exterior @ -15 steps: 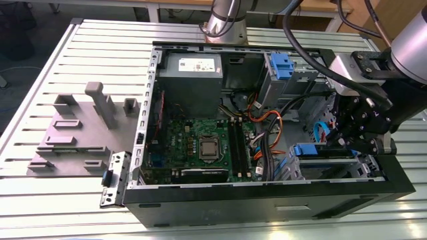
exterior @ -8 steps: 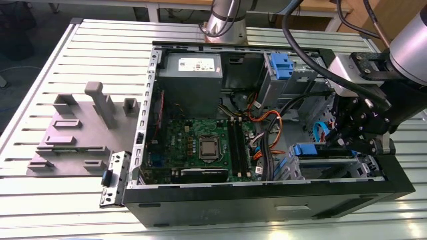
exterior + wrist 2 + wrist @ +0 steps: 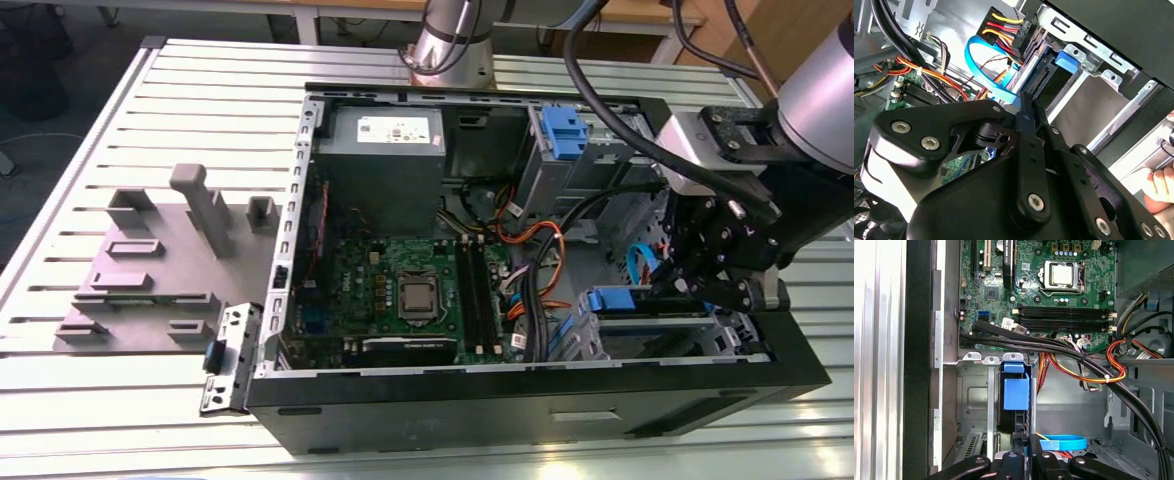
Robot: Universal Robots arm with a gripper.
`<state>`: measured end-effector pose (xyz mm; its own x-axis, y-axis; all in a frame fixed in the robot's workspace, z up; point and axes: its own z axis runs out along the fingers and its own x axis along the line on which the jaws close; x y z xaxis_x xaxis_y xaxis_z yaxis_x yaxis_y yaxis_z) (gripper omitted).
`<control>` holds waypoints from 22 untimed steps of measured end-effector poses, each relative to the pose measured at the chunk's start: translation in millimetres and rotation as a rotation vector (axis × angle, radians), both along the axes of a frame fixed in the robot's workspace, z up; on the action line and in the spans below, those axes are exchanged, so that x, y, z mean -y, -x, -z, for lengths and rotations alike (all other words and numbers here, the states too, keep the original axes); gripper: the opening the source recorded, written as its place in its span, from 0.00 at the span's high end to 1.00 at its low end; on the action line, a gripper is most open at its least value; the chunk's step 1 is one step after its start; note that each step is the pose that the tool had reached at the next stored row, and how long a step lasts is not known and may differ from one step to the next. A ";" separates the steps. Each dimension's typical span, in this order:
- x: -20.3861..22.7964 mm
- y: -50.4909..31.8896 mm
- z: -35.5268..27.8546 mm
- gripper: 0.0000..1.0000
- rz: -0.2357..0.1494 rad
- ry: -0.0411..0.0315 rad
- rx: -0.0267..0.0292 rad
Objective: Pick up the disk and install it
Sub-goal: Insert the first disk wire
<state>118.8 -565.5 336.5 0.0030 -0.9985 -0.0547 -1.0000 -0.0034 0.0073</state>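
Gripper (image 3: 703,285) is reaching down into the open case (image 3: 534,410), its black fingers (image 3: 1019,460) shut beside the disk (image 3: 1016,395), which is standing on edge in the drive bay straight ahead of the fingertips, blue tab outermost. Arm (image 3: 814,90) is leaning in over the case wall. Case is sitting on a slatted metal counter (image 3: 80,180), beside a grey stand (image 3: 160,260).

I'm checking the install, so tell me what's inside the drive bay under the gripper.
In the first wrist view the disk stands on edge in the metal drive bay, blue tab upward, with the gripper at its end. Its lower part and connector side are hidden.
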 end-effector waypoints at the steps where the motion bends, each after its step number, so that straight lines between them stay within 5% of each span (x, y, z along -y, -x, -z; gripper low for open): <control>1: 0.0 0.0 0.0 0.84 0.000 0.0000 0.0000; 22: 0.0 0.0 2.9 0.84 0.000 0.0000 0.0000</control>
<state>118.8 -565.5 333.6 0.0031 -0.9985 -0.0547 -1.0000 -0.0035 0.0073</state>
